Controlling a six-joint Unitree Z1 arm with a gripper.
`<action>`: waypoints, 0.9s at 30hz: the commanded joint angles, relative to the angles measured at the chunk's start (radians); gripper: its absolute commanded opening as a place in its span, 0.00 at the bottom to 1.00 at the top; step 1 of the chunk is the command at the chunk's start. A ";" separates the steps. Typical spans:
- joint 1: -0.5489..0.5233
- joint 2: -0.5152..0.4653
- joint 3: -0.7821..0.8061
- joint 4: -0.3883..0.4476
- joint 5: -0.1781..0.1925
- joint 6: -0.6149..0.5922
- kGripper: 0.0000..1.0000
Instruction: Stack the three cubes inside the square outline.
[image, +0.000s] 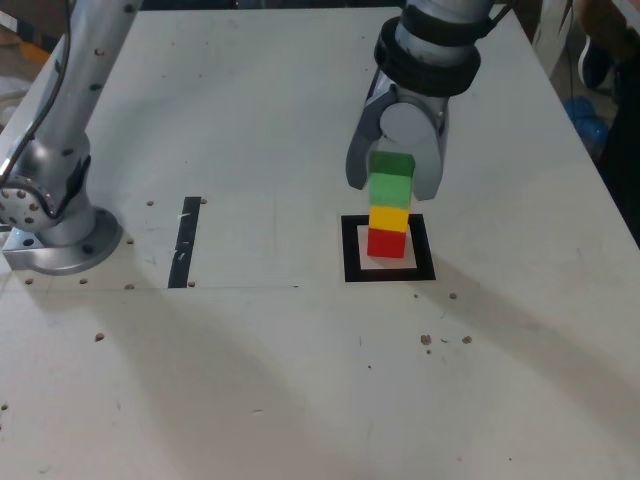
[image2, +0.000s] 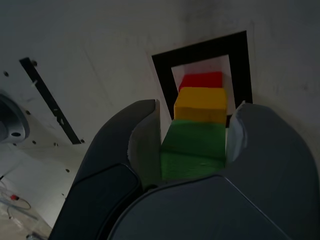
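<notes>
Three cubes stand in one column inside the square outline (image: 350, 250), which lies on the white counter (image: 250, 130) toward the edge at the exterior view's right: the red cube (image: 387, 243) at the bottom on the white interior, the yellow cube (image: 389, 218) on it, and the green cube (image: 391, 180) on top. The stack looks roughly straight, with the green cube's faces close to flush with the yellow one below. The gripper (image: 392, 175) comes down from above with its jaws flanking the green cube on two opposite sides. In the wrist view the green cube (image2: 194, 150) sits between the two pads; a thin gap seems to show along one side, but whether the jaws pinch the cube or stand just clear of it I cannot tell. The yellow and red cubes lie below the jaws, untouched by them. A straight black tape strip (image: 185, 242) lies well apart, toward the arm's base (image: 60, 240) at the counter's edge on the exterior view's left.
</notes>
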 joint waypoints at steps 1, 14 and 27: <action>0.002 0.001 -0.001 0.014 0.011 0.002 0.87; 0.001 -0.035 0.001 0.018 0.041 0.002 0.99; -0.016 -0.369 0.270 0.025 0.060 -0.052 1.00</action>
